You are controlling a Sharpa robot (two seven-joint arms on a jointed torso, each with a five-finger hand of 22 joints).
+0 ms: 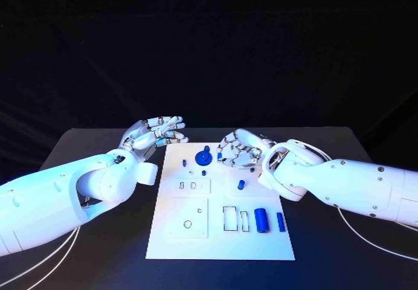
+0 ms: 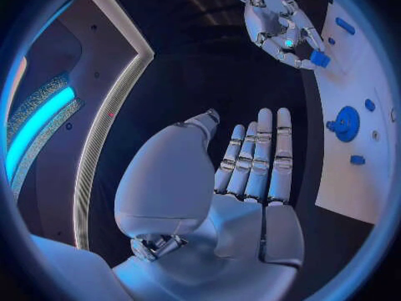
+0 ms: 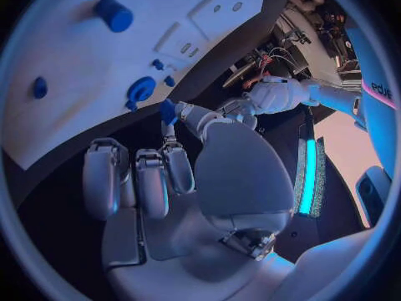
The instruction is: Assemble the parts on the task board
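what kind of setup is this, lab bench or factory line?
Likely a lab or demo bench: a black table against a dark backdrop, one white task board with small blue parts, no conveyor.

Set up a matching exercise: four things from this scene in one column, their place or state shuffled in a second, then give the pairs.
1. left hand
2. right hand
3. blue wheel-shaped part
4. blue cylinder

A. lies on the task board near its front edge
B. pinches a small blue part
C. holds nothing, fingers apart
D. on the board between the two hands

Pairs: 1-C, 2-B, 3-D, 4-A
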